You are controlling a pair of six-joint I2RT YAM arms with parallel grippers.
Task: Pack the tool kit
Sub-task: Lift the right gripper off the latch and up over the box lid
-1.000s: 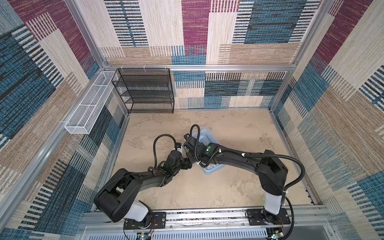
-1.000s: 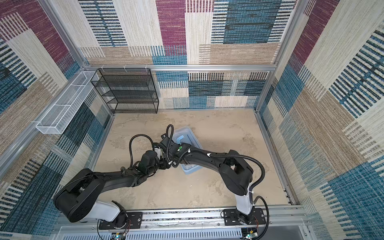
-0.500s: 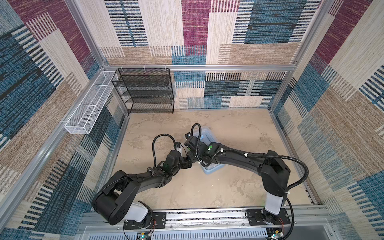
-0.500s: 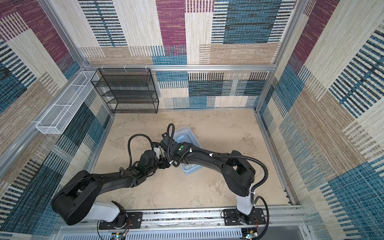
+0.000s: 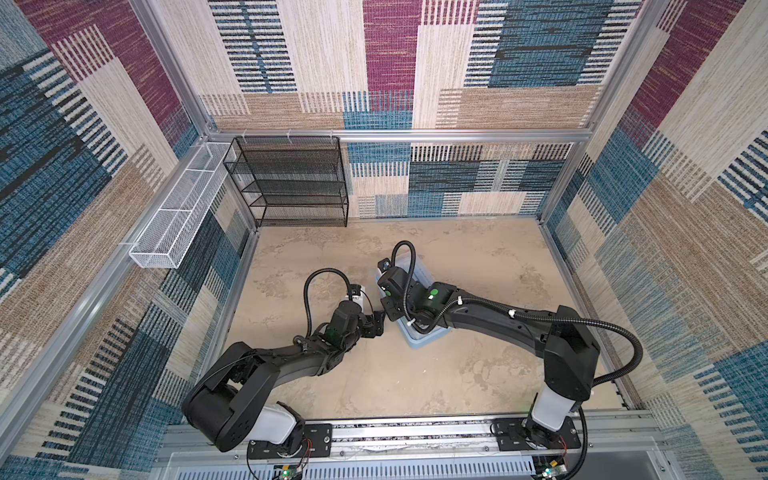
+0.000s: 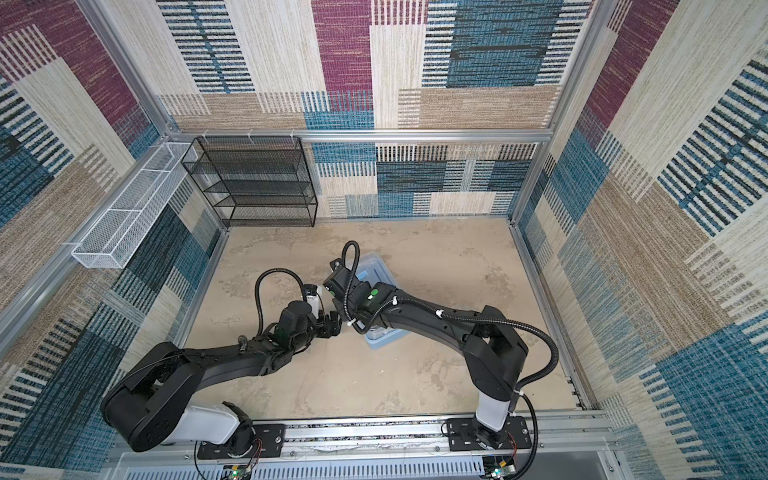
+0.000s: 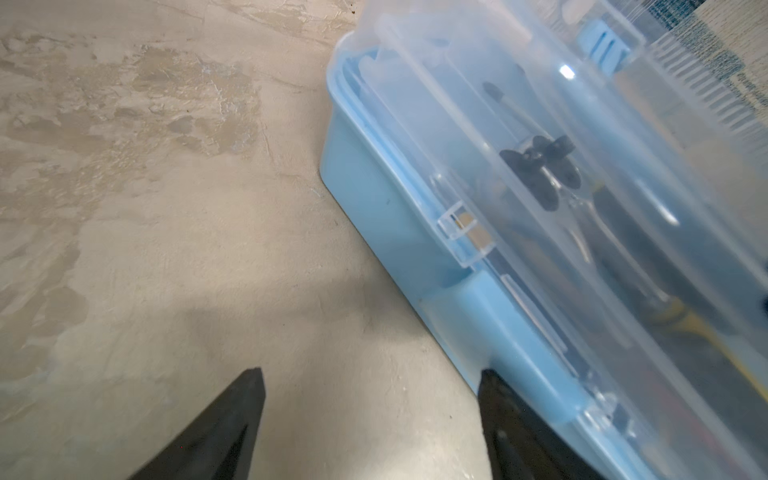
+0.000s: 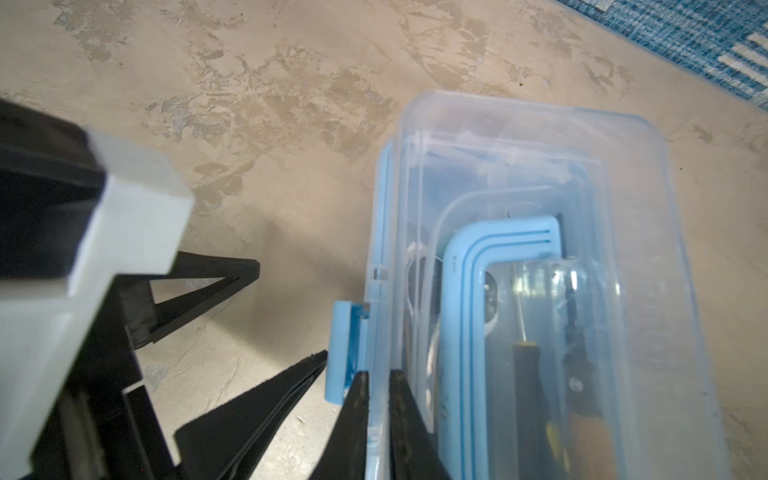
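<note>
The tool kit's light-blue toolbox (image 5: 424, 338) (image 6: 383, 338) lies on the floor mid-scene, its clear lid (image 8: 540, 137) down over it. Through the lid (image 7: 478, 104) I see dark tools (image 7: 540, 166) and a yellow-and-black screwdriver (image 8: 525, 374), with the blue handle (image 8: 478, 257) on top. My right gripper (image 8: 379, 374) (image 5: 389, 311) is shut on the lid's thin rim beside the blue latch (image 8: 343, 353). Low at the box's side my left gripper (image 7: 370, 371) (image 5: 379, 326) (image 8: 286, 311) stands open, nothing between its fingers, one fingertip (image 7: 488, 376) against the latch (image 7: 490, 316).
A black mesh shelf rack (image 5: 291, 183) stands at the back left wall. A long white mesh basket (image 5: 178, 208) hangs on the left frame rail. Patterned walls close in the beige floor (image 5: 478, 257) on three sides.
The right arm's elbow has drifted slightly to the right. Both grippers stay at the toolbox's left side, barely moved.
</note>
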